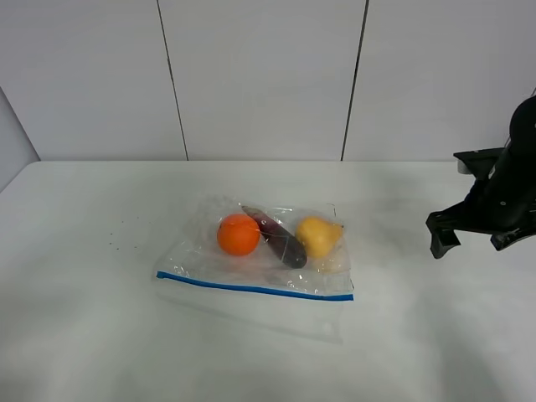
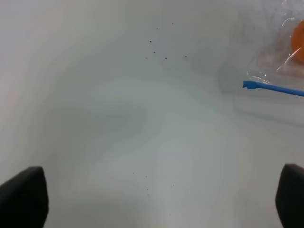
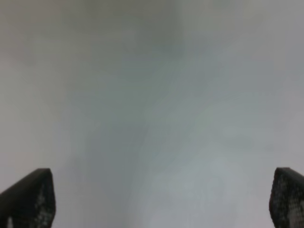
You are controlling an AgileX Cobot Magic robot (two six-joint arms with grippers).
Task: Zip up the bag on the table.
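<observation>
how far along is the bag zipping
The zipping looks done: the bag lies on the table, its blue strip closed. In hand: nothing; the left gripper and right gripper are open and empty, the right arm off to the side. Left: just move the right arm away.

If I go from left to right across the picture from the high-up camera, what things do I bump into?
Orange → purple eggplant → yellow fruit, all inside the clear bag on the white table → then, past a bare gap, the robot's right hand, wide open.
</observation>
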